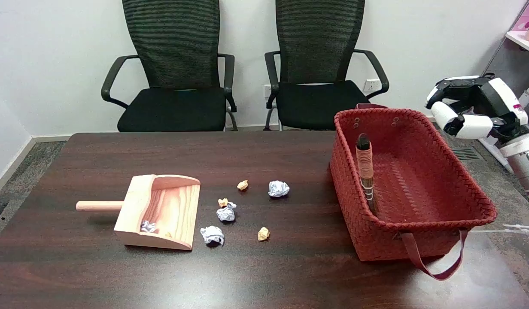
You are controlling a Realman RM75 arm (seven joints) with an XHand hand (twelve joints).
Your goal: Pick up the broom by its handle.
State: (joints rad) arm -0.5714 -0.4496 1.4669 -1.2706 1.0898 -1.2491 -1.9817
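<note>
**What the view hides or cuts off**

The broom point(366, 174) stands inside the red basket point(436, 128), and only its handle shows; its lower end is hidden behind the basket's near wall, so the bristles cannot be seen. The right hand point(470, 107) hangs beyond the basket's far right corner; its fingers are curled inward, partly open, and its arm runs off the right edge. The shelf point(524, 36) at the upper right is cropped. Both chairs point(174, 64) lose their tops to the upper edge and their legs behind the tabletop point(290, 266), whose near side is cut off below.
</note>
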